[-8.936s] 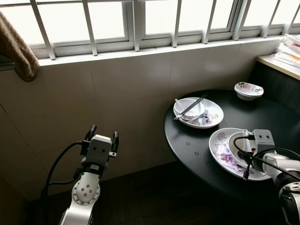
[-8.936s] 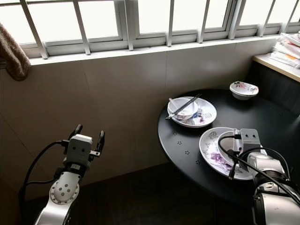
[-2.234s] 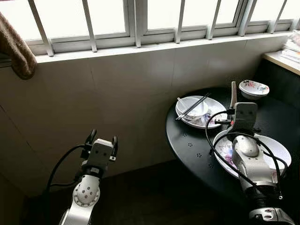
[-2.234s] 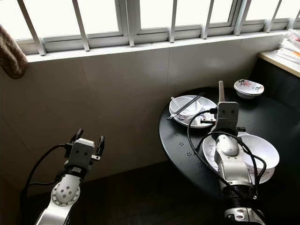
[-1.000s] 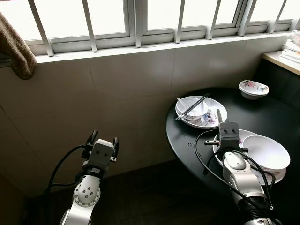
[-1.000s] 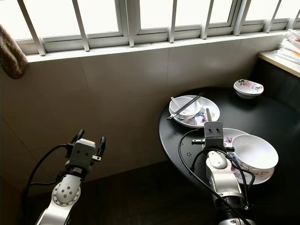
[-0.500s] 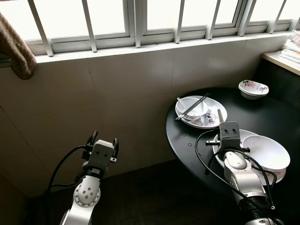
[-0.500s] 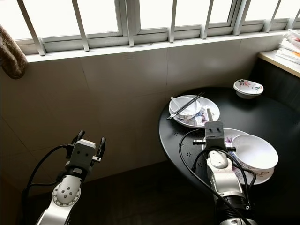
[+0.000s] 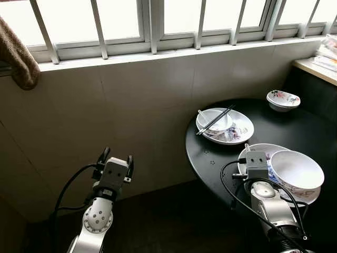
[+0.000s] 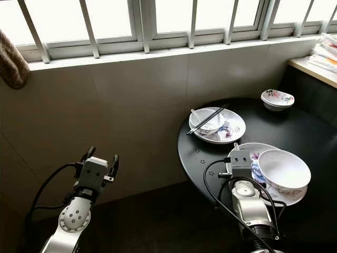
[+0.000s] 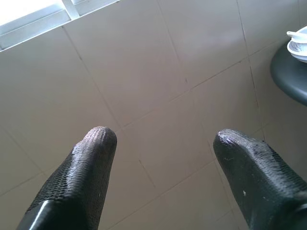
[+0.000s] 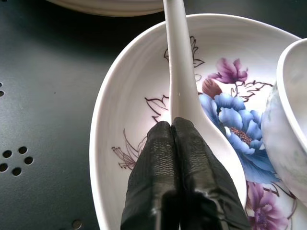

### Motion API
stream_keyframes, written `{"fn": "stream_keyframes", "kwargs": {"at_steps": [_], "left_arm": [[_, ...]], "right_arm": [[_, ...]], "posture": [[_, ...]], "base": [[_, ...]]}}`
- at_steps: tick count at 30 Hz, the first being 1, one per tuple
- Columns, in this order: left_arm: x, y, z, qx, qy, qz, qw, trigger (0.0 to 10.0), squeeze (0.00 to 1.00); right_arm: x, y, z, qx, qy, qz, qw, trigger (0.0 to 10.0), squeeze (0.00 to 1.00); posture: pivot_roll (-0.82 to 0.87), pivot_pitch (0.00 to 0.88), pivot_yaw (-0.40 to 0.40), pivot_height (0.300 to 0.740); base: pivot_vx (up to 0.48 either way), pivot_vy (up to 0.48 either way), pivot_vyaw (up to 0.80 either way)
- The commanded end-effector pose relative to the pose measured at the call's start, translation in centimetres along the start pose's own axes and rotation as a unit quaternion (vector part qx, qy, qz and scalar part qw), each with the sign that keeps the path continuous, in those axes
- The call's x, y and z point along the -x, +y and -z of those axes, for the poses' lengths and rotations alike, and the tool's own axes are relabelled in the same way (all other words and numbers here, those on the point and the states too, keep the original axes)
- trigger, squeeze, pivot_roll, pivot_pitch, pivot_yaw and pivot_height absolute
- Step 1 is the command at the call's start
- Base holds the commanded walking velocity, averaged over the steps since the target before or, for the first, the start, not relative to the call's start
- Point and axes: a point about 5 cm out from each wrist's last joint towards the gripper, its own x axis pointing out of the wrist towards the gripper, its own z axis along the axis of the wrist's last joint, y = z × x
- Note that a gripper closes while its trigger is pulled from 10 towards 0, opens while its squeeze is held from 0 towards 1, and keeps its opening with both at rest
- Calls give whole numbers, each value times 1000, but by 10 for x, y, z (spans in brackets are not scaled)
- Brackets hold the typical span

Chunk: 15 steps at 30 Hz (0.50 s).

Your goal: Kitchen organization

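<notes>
My right gripper (image 12: 171,125) is shut on a white ceramic spoon (image 12: 178,72), whose handle points away along the fingers. It hangs low over the left part of a flower-patterned plate (image 9: 259,148) on the round black table (image 9: 210,153). A large white bowl (image 9: 296,169) sits on the right side of that plate, close beside the spoon. My left gripper (image 9: 115,157) is open with nothing between its fingers, held low before the tiled wall well left of the table.
Farther back on the table a second plate (image 9: 243,126) carries a small bowl, a spoon and black chopsticks (image 9: 215,120). A small flowered bowl (image 9: 283,99) stands at the back right. A barred window runs above the wall; papers lie on a counter (image 9: 321,66).
The right gripper has shifted with the spoon, staying low over the flowered plate. The left arm stays still.
</notes>
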Motion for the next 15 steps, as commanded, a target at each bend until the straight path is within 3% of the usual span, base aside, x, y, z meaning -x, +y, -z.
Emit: {"fn": "stream_keyframes", "kwargs": {"at_steps": [1,2,15], "left_arm": [[1,-1,2,-4,1,7,1000,10000,0],[1,-1,2,-4,1,7,1000,10000,0],[-1,-2,2,-4,-1,8,1000,10000,0]], "right_arm": [[-1,-7,10,2,28,15,1000,10000,388],[-2,-7,10,1,29,17,999,10000,969],[1,-11,-11,-44,-29,24,998,10000,1000]], "posture": [[-51,0,2,740],[-51,0,2,740],[-54,0,4,740]], "base": [[0,0,0],[0,0,0],[0,0,0]]}}
